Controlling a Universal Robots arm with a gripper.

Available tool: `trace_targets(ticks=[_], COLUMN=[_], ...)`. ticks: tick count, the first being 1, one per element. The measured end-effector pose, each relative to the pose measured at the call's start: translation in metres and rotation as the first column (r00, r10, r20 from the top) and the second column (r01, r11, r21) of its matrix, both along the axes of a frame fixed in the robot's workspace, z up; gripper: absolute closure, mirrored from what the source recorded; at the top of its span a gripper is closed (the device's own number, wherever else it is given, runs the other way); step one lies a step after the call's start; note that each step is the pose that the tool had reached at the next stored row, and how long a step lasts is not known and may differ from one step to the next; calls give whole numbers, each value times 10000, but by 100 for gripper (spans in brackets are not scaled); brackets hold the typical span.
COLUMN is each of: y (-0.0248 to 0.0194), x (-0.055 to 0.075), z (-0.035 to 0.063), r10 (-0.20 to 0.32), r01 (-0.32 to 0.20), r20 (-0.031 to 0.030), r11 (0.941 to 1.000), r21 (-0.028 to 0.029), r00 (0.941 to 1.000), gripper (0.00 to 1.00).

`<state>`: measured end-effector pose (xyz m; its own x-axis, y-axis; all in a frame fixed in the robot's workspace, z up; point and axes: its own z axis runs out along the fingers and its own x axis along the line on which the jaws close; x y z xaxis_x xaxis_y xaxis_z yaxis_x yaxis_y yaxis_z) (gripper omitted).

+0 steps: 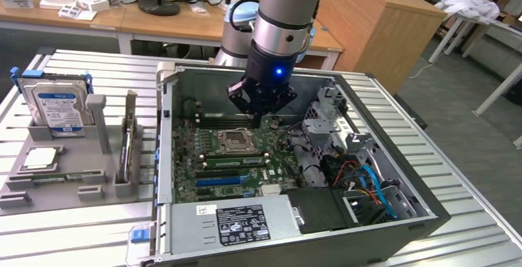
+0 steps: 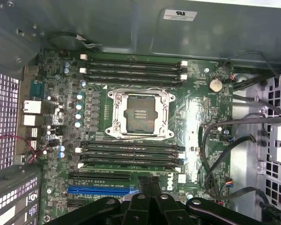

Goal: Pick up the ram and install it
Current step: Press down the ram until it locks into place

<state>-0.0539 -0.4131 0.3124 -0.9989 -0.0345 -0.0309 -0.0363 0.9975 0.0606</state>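
— Item one, the ram (image 1: 53, 178): where is it lying?

— It is standing on its long edge in the grey rack (image 1: 98, 157), near the rack's front edge, in front of the silver processor chip (image 1: 41, 158). The rack is sitting on the slatted table (image 1: 82, 230), to the exterior view's left of the open computer case (image 1: 408, 218).

— Item two, the pincer (image 1: 256, 120) (image 2: 150, 185)?

— It is hanging inside the case, over the motherboard (image 2: 196, 108), with its fingers pressed together and pinching nothing. Its tip is pointing down beside the black memory slots (image 1: 222, 119) behind the processor socket (image 1: 236, 138) (image 2: 139, 114).

— Relation between the two?

— Well apart: the case's side wall and part of the rack are standing between them.
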Motion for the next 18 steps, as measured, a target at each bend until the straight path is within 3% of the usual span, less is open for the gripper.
trace_targets(ticks=[1,4,5,18], y=[0,0,0,0], x=[0,0,-1,0], z=[0,0,1,0], r10=[-1,-2,-2,-329], r01=[1,2,3,330], r20=[-19,-214,-237,-367], r11=[10000,10000,10000,9995], r21=[0,5,4,9], r00=[10000,9998,9997,9988], gripper=[89,89,89,89])
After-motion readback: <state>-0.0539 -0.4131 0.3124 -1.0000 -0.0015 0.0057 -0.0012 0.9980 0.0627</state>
